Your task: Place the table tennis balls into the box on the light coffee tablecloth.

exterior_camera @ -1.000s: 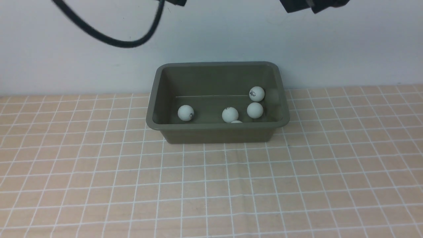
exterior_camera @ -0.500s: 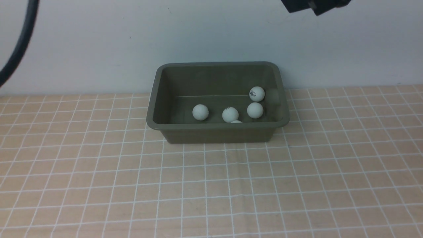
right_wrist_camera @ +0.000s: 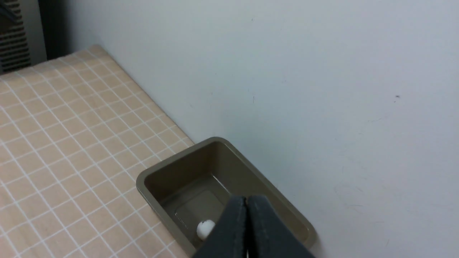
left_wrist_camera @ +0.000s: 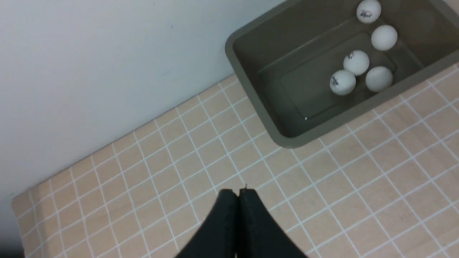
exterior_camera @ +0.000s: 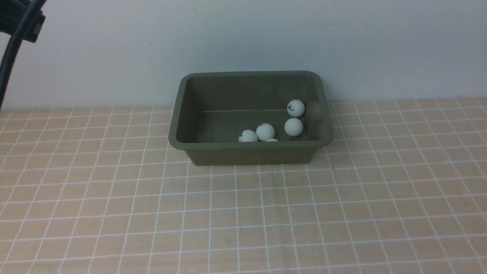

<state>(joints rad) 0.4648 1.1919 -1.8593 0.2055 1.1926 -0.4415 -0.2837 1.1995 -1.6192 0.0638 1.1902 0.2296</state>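
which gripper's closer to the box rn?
Left, probably. The left gripper hangs shut over the tablecloth beside the box; right gripper, shut, points at it from farther off.

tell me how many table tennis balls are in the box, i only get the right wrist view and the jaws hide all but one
Observer: Five table tennis balls lie in the box, all in its right half; the left wrist view shows every one.
Operator: any lying outside it
Observer: None shows on the light coffee tablecloth in the front view.
Operator: anything held on the left
Observer: No. The left gripper has its jaws shut on nothing, above the cloth and away from the box.
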